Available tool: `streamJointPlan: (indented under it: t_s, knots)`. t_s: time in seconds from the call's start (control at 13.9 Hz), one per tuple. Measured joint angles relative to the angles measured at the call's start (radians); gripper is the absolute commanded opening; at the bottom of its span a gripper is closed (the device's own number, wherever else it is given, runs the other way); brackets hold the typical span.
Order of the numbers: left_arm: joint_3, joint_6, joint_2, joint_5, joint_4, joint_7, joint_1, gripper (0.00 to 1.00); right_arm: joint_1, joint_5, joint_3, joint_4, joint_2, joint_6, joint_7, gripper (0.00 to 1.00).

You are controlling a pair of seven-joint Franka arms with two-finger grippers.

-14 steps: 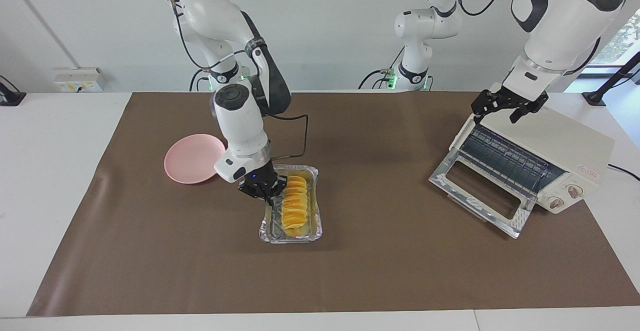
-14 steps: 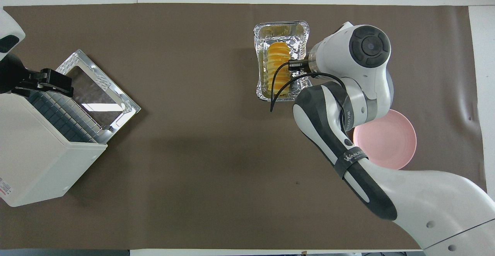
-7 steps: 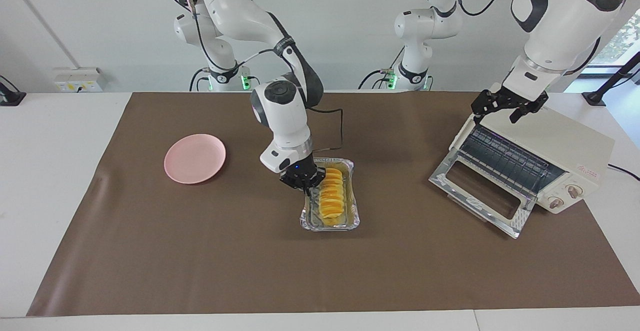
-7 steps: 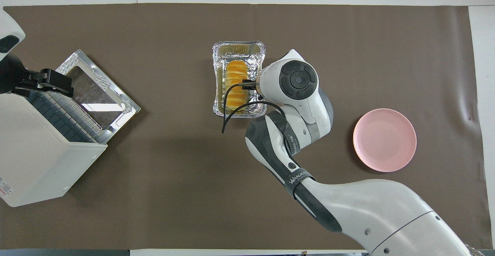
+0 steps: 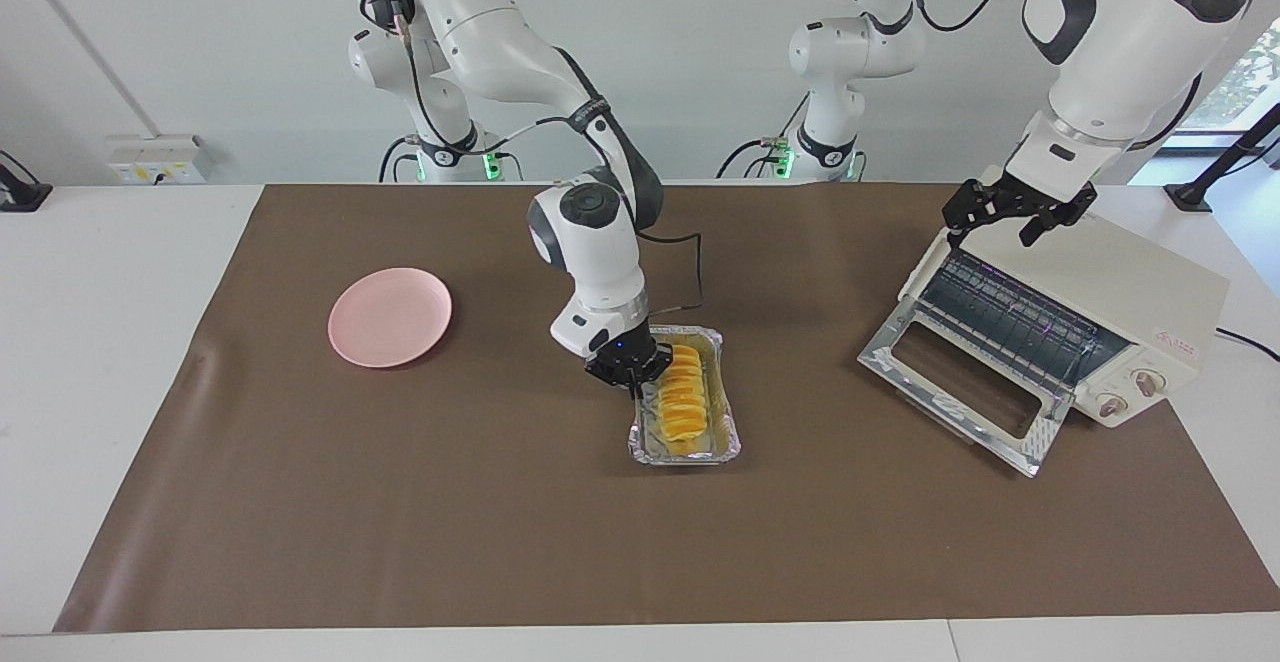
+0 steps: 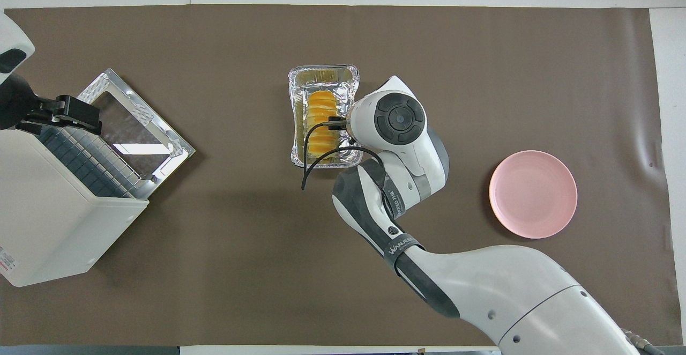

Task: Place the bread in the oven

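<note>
The foil tray (image 5: 727,447) with the bread (image 5: 682,397) is pinched at its rim by the right gripper (image 5: 634,383), while the left gripper (image 5: 1012,225) is held spread over the oven (image 5: 1140,292).

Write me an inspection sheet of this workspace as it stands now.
Surface: brown mat over a white table.
Job's things: bread lies in the foil tray; oven at the left arm's end, door open.
Clutter: pink plate toward the right arm's end.
Hands: right hand at the tray's rim beside the bread; left hand open over the oven's top.
Cables: black cable loops from the right wrist.
Surroundings: wall socket box, window.
</note>
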Motion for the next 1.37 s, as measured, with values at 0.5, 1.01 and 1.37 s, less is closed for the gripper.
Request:
streamJointPlan:
  t_s: [0.5, 1.01, 1.37]
  knots:
    - [-0.011, 0.001, -0.001, -0.014, -0.011, -0.008, -0.003, 1.0, -0.019, -0.013, -0.026, 0.066, -0.016, -0.111, -0.002, 1.0]
    - [-0.023, 0.106, 0.144, -0.096, 0.026, -0.355, -0.215, 1.0, -0.26, -0.017, -0.033, 0.073, -0.242, -0.475, -0.377, 1.0]
    - [0.026, 0.194, 0.524, -0.096, 0.398, -0.694, -0.464, 1.0, -0.465, -0.019, -0.034, 0.065, -0.465, -0.822, -0.57, 1.0]
